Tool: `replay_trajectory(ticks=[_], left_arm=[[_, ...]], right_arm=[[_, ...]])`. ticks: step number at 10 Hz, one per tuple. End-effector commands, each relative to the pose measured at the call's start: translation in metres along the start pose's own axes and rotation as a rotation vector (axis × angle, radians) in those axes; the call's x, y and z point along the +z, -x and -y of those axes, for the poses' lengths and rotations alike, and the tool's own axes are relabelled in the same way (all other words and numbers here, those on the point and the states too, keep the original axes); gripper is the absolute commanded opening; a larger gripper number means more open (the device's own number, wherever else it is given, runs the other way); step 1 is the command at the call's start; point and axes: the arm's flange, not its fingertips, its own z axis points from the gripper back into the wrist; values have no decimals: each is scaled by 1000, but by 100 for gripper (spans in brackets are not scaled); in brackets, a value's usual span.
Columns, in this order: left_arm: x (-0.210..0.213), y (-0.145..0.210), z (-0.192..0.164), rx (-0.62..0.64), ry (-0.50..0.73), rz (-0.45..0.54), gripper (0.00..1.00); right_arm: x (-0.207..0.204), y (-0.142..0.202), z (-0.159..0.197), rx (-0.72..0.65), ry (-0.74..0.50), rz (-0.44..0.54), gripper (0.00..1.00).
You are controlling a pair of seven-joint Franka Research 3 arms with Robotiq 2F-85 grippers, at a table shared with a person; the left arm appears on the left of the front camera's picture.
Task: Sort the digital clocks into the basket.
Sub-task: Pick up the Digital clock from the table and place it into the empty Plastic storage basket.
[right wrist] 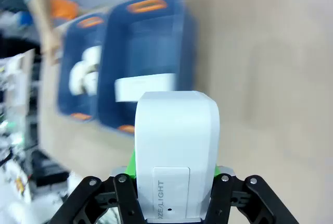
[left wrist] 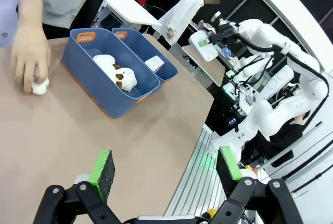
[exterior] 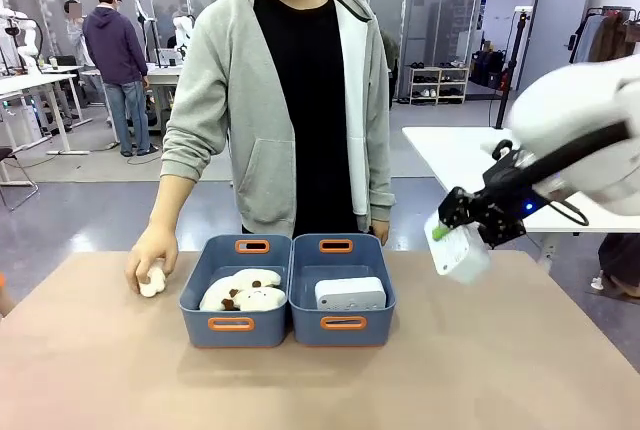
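Setting: a tan table (exterior: 480, 350) in a busy robotics lab, with a person standing at its far side.
Near edge: the left gripper (left wrist: 165, 169) hovers over the table, jaws spread wide and holding nothing.
Right side: the right gripper (exterior: 448, 235) is clamped on a white digital clock (exterior: 462, 252), held aloft to the right of the bins.
Risk: the clock is pinched near one end and most of its body juts past the fingers. A jolt could swing it loose, and a release made too early would likely hit the rim.
Basket: the right-hand basket (exterior: 310, 335) holds a second clock (exterior: 350, 293) lying flat, so the incoming one may land on it and tip.
Neighbour: the joined left bin (exterior: 195, 310) holds plush toys (exterior: 245, 292). Overshooting to the left would mis-sort the clock.
Far left: the person's hand (exterior: 150, 255) rests on a small plush (exterior: 152, 280), well apart from the clock.
In the way: nothing appears to block the route.
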Motion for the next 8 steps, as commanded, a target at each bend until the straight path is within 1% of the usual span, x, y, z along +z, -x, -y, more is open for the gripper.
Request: replay_trajectory(ticks=[1,3,4,6,7,8], left_arm=[[0,-3,2,1,-2,13,100],[0,-3,2,1,-2,13,100],[0,-3,2,1,-2,13,100],[0,-3,2,1,-2,13,100],[0,-3,2,1,-2,13,100],[0,-3,2,1,-2,13,100]], right_arm=[[-44,0,9,82,-143,-102,0],[-87,2,-26,109,-192,-129,0],[-101,4,-39,132,-205,-137,0],[-115,7,-56,172,-231,-115,0],[-99,10,-53,194,-216,-78,0],[-44,21,-36,214,-278,-43,0]])
